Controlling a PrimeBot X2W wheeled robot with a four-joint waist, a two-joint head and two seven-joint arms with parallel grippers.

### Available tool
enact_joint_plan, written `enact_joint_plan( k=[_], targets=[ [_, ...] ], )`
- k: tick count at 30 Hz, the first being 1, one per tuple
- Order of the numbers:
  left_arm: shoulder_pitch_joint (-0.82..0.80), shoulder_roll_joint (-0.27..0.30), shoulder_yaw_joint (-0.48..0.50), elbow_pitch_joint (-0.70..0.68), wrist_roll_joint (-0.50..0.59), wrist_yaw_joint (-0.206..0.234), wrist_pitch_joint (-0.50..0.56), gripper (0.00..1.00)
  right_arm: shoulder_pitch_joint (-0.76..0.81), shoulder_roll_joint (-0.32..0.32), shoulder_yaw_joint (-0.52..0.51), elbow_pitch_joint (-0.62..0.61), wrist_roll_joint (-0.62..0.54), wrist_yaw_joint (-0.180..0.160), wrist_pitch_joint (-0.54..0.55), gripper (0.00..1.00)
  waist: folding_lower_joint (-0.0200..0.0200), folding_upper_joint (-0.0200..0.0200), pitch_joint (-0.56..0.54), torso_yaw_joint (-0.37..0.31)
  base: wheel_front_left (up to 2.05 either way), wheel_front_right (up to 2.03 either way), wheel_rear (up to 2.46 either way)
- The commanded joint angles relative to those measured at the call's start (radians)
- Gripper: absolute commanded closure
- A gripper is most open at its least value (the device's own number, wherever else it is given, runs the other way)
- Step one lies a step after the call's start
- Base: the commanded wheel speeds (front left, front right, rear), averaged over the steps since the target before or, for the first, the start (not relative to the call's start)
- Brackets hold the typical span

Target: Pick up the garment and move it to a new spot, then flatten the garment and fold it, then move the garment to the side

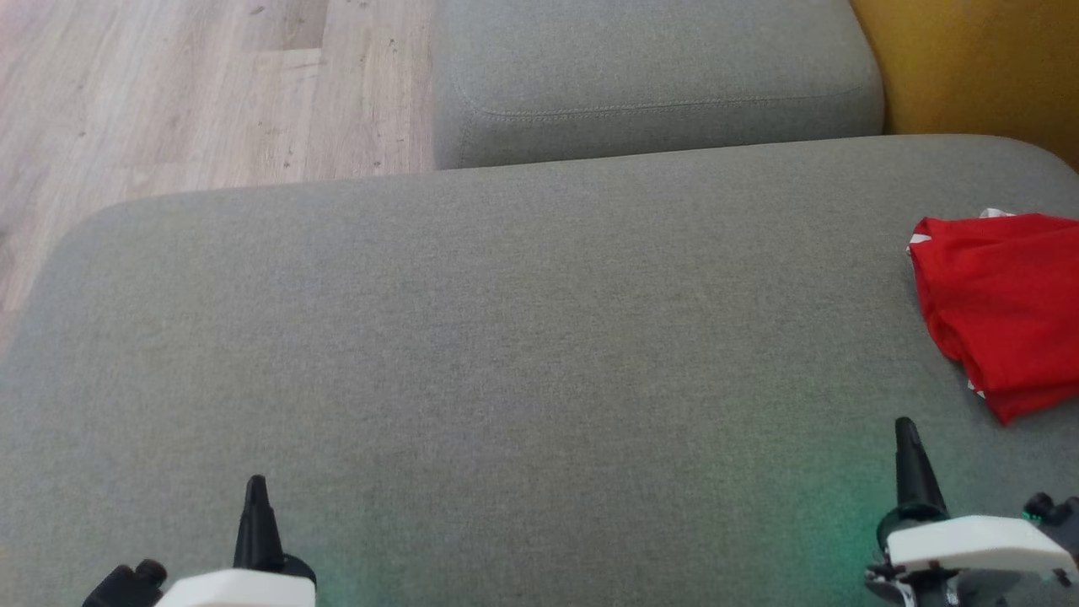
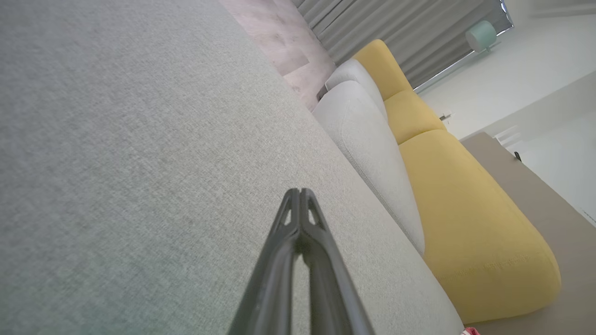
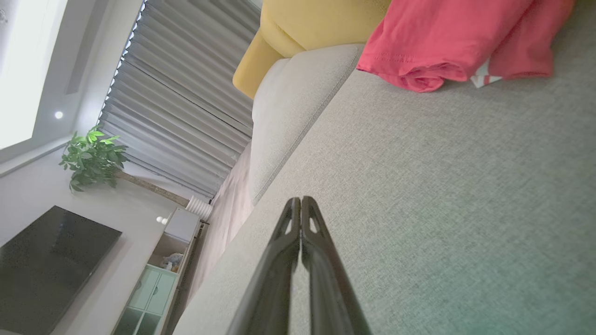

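The left gripper point(image 1: 255, 487) and right gripper point(image 1: 907, 428) are closed, empty. The garment point(image 1: 1003, 303) lies bunched ahead of the right jaws, to their outer side — apart. Reaching in unopened would likely shove it along the cushion point(image 1: 506, 337); pinching one layer could unravel it.

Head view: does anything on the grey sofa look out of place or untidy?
Only the red garment: it lies bunched in loose folds at the right side of the grey seat, with white trim poking out. Nothing else stands out.
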Motion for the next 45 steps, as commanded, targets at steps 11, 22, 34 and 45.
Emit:
enact_joint_plan(
  k=[11, 22, 34, 45],
  targets=[
    [-0.085, 0.014, 0.056, -0.016, -0.138, -0.028, 0.034, 1.0, -0.081, -0.015, -0.012, -0.031, 0.146, 0.0, 0.033, 1.0, -0.0001, 0.0, 0.006, 0.001, 0.0, 0.0, 0.0],
    [-0.116, 0.014, 0.086, -0.006, -0.261, -0.049, 0.065, 1.0, -0.107, -0.013, -0.031, -0.031, 0.275, -0.001, 0.065, 1.0, -0.0001, 0.0, 0.012, 0.002, 0.0, 0.0, 0.0],
    [-0.15, 0.013, 0.119, 0.005, -0.396, -0.071, 0.101, 1.0, -0.136, -0.012, -0.052, -0.03, 0.416, -0.001, 0.1, 1.0, -0.0001, 0.0, 0.018, 0.003, 0.0, 0.0, 0.0],
    [-0.181, 0.011, 0.15, 0.015, -0.518, -0.092, 0.134, 1.0, -0.162, -0.01, -0.072, -0.03, 0.543, -0.001, 0.132, 1.0, -0.0001, 0.0, 0.024, 0.003, 0.0, 0.0, 0.0]
  ],
)
